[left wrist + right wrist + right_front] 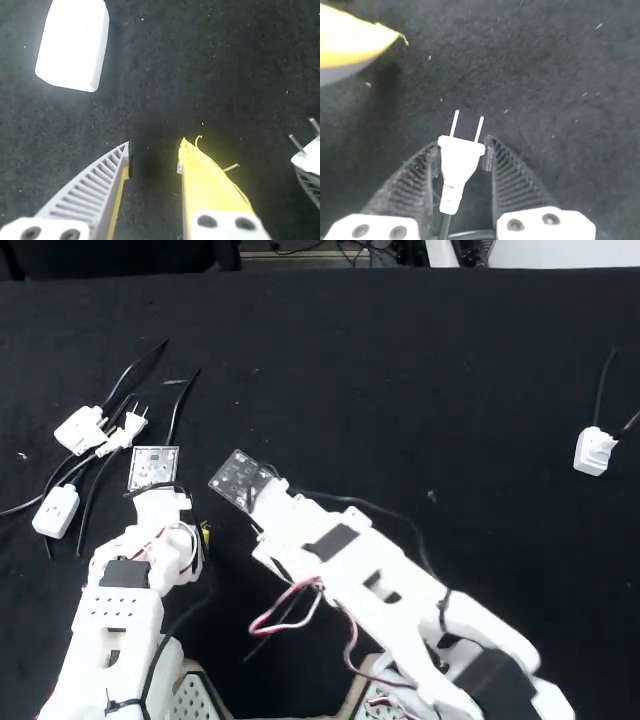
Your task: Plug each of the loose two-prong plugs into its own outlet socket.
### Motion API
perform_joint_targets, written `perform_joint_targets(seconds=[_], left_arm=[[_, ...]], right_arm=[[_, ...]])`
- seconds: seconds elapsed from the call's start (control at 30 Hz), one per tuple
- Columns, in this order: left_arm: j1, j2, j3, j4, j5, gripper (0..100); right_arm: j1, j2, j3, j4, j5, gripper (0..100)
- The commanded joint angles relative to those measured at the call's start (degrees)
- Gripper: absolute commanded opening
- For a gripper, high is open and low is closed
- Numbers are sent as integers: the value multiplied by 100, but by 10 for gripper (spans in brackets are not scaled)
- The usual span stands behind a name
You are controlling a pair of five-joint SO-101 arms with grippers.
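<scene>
White two-prong plug [459,160] on a black cord [445,225] sits clamped between the ribbed fingers of the right tool [461,145], prongs pointing away from the wrist, over the black cloth bench [400,370]. Just beside it the left tool [153,147] is part open, nothing between its grey and yellow fingers. Farther out on the left lie a near white socket block [55,510], a farther white socket block [80,428] and a loose white plug [135,423], close together among black cables [180,405]. A third white socket block [595,450] lies well apart at the far right.
</scene>
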State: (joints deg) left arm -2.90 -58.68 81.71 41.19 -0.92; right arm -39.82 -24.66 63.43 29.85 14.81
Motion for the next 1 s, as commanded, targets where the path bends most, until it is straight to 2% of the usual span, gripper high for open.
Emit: perform_joint_targets(seconds=[0.0, 0.17, 0.43, 0.83, 0.97], left_arm=[[-31, -62, -409, 26, 53, 170], [-40, -62, -418, 26, 53, 170], [-40, -62, -418, 26, 53, 170], [-40, -62, -418, 26, 44, 170], [-40, -62, -418, 26, 44, 170]], right_arm=[[35, -163, 48, -299, -281, 37], [-9, 699, -514, -88, -281, 187], [484, 1323, -1297, 633, -18, 168], [492, 1068, -1552, 1204, -44, 166], [501, 840, -1455, 1152, -325, 166]])
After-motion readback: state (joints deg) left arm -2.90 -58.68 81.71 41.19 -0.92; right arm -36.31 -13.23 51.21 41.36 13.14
